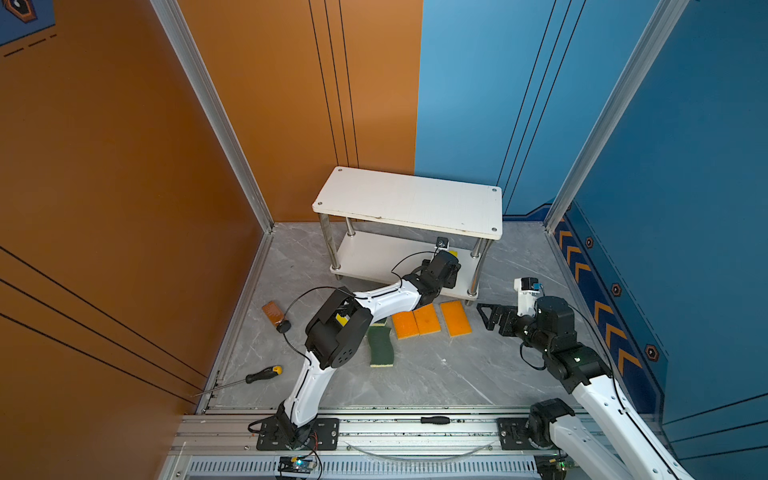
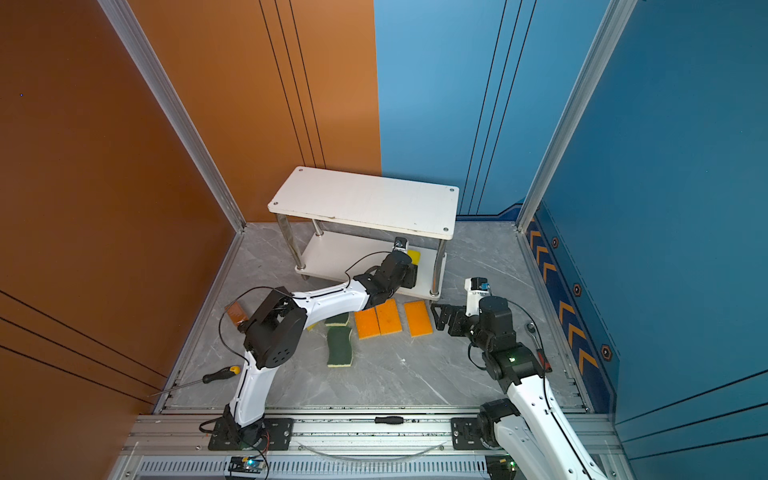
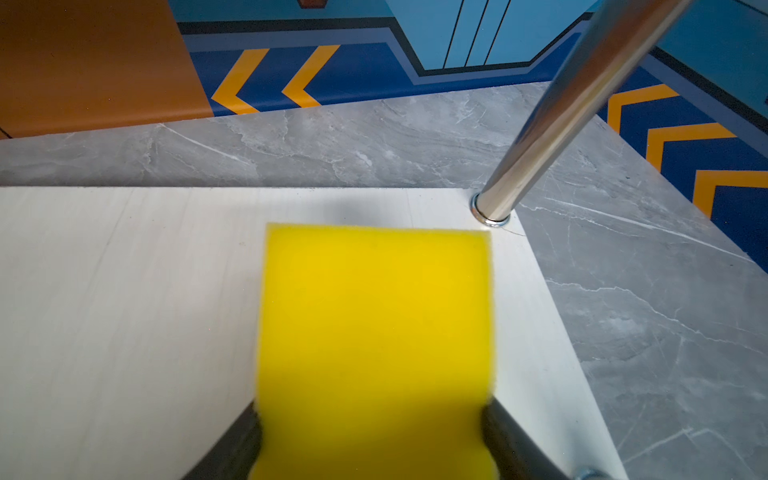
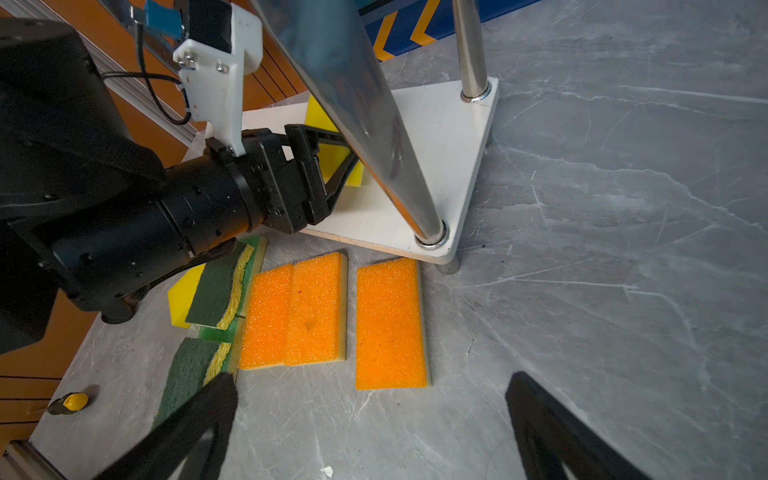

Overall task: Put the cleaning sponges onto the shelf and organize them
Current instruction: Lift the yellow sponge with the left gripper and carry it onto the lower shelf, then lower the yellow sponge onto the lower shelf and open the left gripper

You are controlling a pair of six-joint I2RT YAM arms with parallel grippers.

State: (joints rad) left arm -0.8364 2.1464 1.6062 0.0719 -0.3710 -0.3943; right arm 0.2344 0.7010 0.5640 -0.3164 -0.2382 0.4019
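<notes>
The white two-tier shelf (image 1: 407, 199) stands at the back. My left gripper (image 3: 372, 419) reaches between its boards, shut on a plain yellow sponge (image 3: 374, 316) over the lower board (image 3: 124, 291), close to a metal post (image 3: 552, 116). Three orange sponges (image 4: 318, 307) lie on the floor in front of the shelf. Left of them are two dark green wavy sponges (image 4: 216, 286), a light green one (image 4: 253, 257) and a yellow one (image 4: 180, 297), partly under the left arm. My right gripper (image 4: 370, 415) hovers open and empty just right of the orange sponges.
A screwdriver (image 1: 262, 374) and a brown bottle (image 1: 272, 311) lie at the floor's left edge. A ratchet wrench (image 2: 536, 336) lies by the right wall. The shelf's front right post (image 4: 374, 124) stands close to the left gripper.
</notes>
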